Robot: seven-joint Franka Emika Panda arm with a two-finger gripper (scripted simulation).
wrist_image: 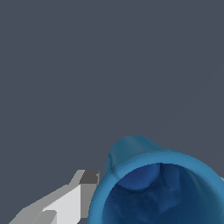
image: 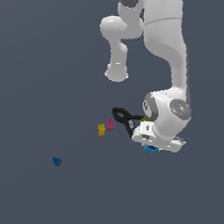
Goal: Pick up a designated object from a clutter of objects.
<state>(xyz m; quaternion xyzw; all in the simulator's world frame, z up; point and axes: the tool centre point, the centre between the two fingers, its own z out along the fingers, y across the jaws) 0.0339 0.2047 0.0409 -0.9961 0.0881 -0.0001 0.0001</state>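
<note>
The designated object, a bright blue hollow cup (image: 150, 149), sits directly under my white hand. My gripper (image: 152, 146) has come down around it. In the wrist view the cup (wrist_image: 131, 153) fills the lower part of the picture, its mouth facing the camera. One grey fingertip (wrist_image: 89, 178) rests against the outside of the rim, and only a sliver of the other finger shows at the cup's far side. The gripper (wrist_image: 159, 186) appears shut on the cup. The rest of the clutter of objects lies just beyond the hand, toward the exterior view's left.
A black scissor-like clamp (image: 122, 118) lies right beside the hand, with a bit of olive box (image: 145, 119) behind it. A pink block (image: 110, 125) and a yellow block (image: 101, 129) lie further to the exterior view's left. A small dark blue lump (image: 56, 161) lies apart.
</note>
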